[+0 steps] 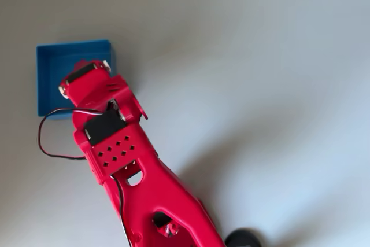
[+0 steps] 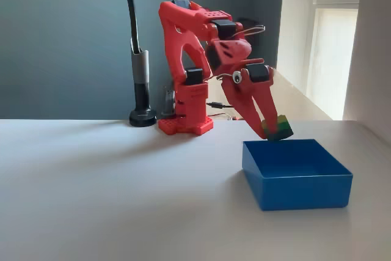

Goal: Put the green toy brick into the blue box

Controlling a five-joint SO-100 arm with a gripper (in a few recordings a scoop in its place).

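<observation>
Green toy brick (image 2: pixel 278 127), one only, sits clamped at the tips of the red gripper (image 2: pixel 273 129), whose two fingers close on it from either side; it hangs in the air, touching nothing else. Going left to right in the fixed view: a black pole on a round foot (image 2: pixel 142 117) stands near the table's far edge, then the red arm (image 2: pixel 186 71) on its base just beside it, then the gripper reaching down and to the right, then the one blue box (image 2: pixel 296 172), which rests on the table (image 2: pixel 110 194) toward its right side.

What the next move turns on is where the brick lies against the box's opening. In the fixed view it hangs just above the far wall, over the left part of the rim, and from this low angle I cannot tell whether it is fully inside the walls' outline or right on the line. In the overhead view the arm's wrist (image 1: pixel 87 79) covers the right part of the box (image 1: pixel 55 82), which suggests the fingertips are already over the blue floor. The brick tilts a little, its long side running roughly left to right. Letting go here would probably drop it in; a small reach forward would make it surer
</observation>
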